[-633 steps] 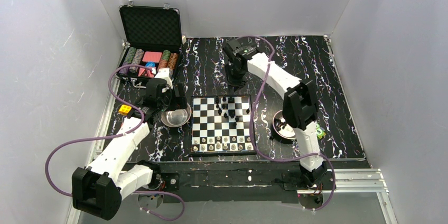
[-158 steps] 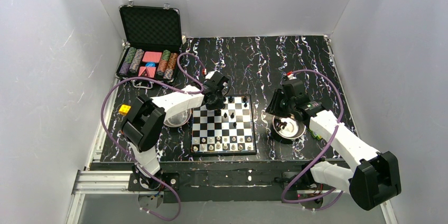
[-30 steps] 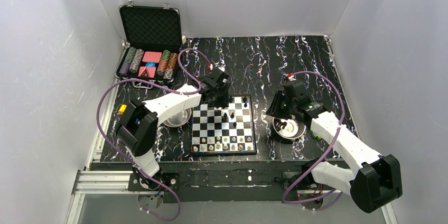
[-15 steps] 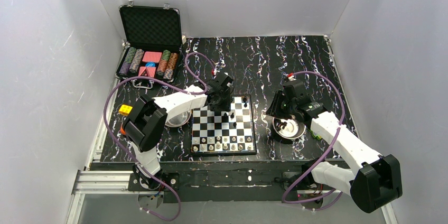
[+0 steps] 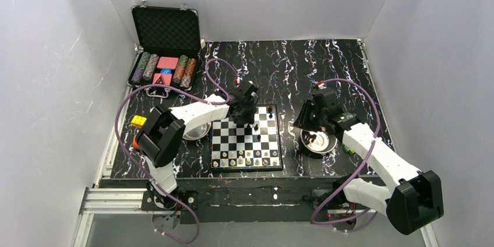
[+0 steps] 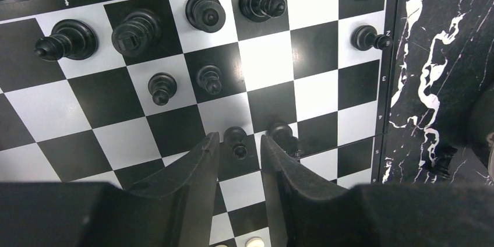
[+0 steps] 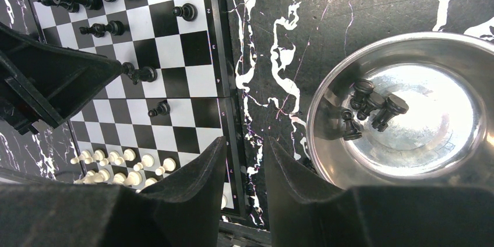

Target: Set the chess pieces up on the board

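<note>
**Left gripper (image 6: 239,142) spread open around a black pawn (image 6: 236,137) on the board (image 6: 268,60).**
The pawn stands upright mid-board between the fingertips, touching neither. Other black pieces (image 6: 204,13) fill the rows beyond. The right gripper (image 7: 243,145) hangs open beside the board's edge, near a steel bowl (image 7: 431,142) holding loose black figurines (image 7: 373,104).
</note>
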### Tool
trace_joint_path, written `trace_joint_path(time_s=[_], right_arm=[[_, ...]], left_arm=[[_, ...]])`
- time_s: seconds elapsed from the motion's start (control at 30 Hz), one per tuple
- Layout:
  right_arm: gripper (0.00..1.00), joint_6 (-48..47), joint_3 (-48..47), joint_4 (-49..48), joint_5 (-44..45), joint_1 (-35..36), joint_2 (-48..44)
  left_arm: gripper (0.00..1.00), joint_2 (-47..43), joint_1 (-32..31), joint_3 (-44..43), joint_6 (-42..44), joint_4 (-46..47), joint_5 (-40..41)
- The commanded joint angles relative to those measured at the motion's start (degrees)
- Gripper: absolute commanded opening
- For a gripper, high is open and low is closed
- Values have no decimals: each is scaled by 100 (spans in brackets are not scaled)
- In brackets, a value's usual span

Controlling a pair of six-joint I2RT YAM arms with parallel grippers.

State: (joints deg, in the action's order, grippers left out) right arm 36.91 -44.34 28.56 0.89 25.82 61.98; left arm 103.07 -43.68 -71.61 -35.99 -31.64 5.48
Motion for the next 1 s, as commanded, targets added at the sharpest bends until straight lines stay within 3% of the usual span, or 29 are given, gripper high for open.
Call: trace_joint_path(time_s=[0.0, 0.97], right_arm=[[38, 9, 30, -87, -34, -34, -63], [38, 24, 17, -135, -49, -34, -12]], left_arm=[[30, 5, -40, 33, 13, 24, -7], [18, 30, -63, 37, 33, -53, -27]])
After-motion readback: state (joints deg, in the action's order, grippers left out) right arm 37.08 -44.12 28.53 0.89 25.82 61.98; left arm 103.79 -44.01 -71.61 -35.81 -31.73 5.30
